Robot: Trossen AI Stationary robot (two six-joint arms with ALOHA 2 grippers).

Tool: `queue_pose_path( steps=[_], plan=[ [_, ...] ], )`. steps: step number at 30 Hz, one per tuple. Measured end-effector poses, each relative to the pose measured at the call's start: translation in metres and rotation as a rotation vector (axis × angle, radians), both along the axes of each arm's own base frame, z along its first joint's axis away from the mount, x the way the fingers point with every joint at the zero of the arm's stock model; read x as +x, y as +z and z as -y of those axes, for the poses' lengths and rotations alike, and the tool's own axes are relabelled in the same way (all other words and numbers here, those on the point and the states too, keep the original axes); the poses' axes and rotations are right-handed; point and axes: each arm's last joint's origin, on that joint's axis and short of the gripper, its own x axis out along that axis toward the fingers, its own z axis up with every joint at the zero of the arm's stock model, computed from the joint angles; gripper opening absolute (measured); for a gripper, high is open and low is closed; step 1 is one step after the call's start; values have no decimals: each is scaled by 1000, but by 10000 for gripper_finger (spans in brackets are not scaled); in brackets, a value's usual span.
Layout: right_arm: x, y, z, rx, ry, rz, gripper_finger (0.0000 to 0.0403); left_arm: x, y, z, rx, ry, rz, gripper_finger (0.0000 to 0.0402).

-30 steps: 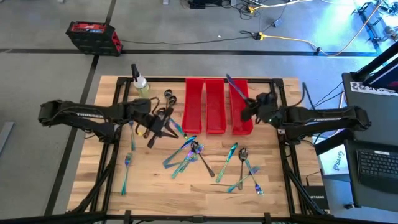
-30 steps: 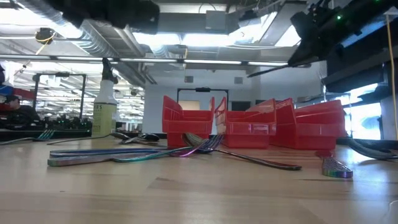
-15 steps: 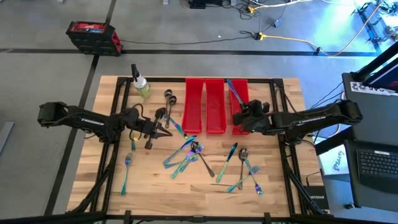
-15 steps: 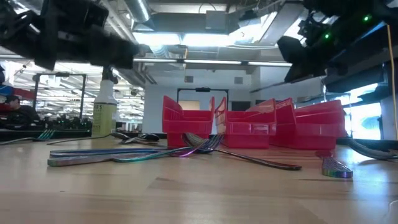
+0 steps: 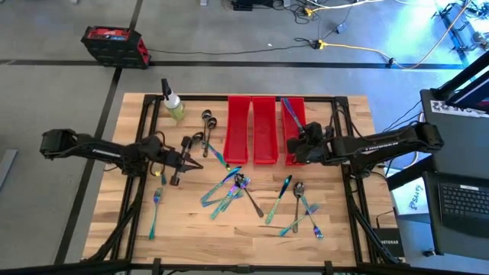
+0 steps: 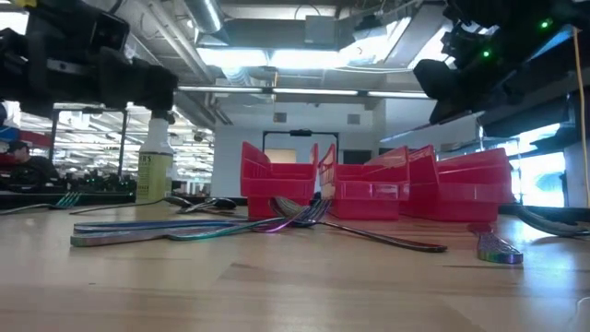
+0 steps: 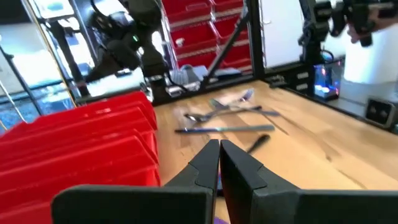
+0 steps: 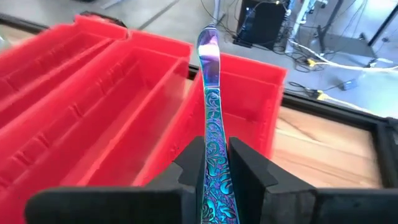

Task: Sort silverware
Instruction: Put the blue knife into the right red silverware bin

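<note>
Iridescent knife [image 8: 211, 99] in right hand [image 8: 214, 165] above rightmost red bin [image 8: 249, 106].

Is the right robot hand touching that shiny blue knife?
Touching. The right wrist view shows the right gripper with its fingers clamped on both sides of the knife, above the red bin.

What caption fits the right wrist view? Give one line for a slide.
Right gripper shut on an iridescent knife, held over the red bins.
</note>
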Motion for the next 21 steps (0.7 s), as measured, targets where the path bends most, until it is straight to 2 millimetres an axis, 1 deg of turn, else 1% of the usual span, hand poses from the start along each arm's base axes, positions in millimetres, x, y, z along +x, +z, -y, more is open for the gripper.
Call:
queue_pose_path(
  steps=[3, 5, 7, 11, 15, 18, 21],
  plan=[
    [1, 2, 0, 2, 0, 8, 37, -5, -1, 2, -24, -20, -48, 0],
    [1, 2, 0, 3, -1, 10, 37, -8, 3, 4, -10, -28, -46, 0],
    [1, 2, 0, 9, -9, 22, 37, -12, 7, 4, 13, -5, -46, 0],
    [0, 1, 0, 10, -13, 12, 37, -23, 12, 2, 51, 74, -121, 0],
    [-3, 0, 0, 15, -25, 1, 37, -35, 20, 2, 124, 122, -144, 0],
    [-4, 0, 0, 15, -27, -8, 37, -42, 21, 2, 129, 126, -152, 0],
    [-4, -2, 0, 17, -32, -9, 37, -44, 23, 2, 119, 140, -130, 0]
  ],
)
